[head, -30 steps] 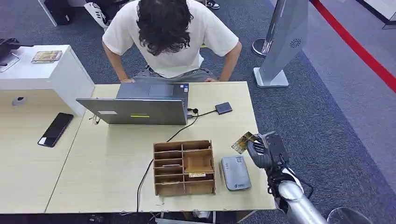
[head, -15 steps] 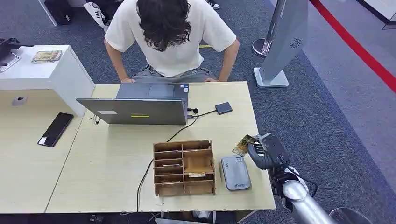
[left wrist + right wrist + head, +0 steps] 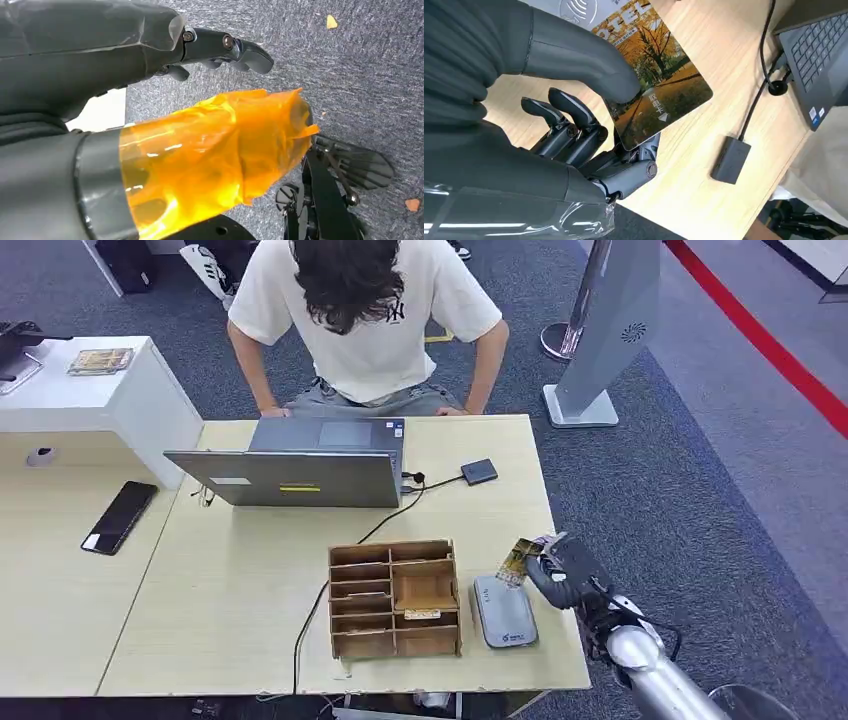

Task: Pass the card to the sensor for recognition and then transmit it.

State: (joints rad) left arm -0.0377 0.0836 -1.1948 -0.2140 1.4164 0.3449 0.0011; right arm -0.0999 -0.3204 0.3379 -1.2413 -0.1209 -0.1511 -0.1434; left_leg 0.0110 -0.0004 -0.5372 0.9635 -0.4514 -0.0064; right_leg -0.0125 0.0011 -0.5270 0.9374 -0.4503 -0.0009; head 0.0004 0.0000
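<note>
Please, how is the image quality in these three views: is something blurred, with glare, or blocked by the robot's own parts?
Head view: even light, soft shadows, the card small but sharp in the right hand. Right wrist view: card print crisp, the thumb covering part of it. Left wrist view: the left hand close and soft, orange film glaring and blocking much of the carpet.

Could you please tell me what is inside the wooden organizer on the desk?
The wooden organizer has several compartments; one near its front holds a small card-like item. The compartments' depths are shadowed, so further contents cannot be seen.
</note>
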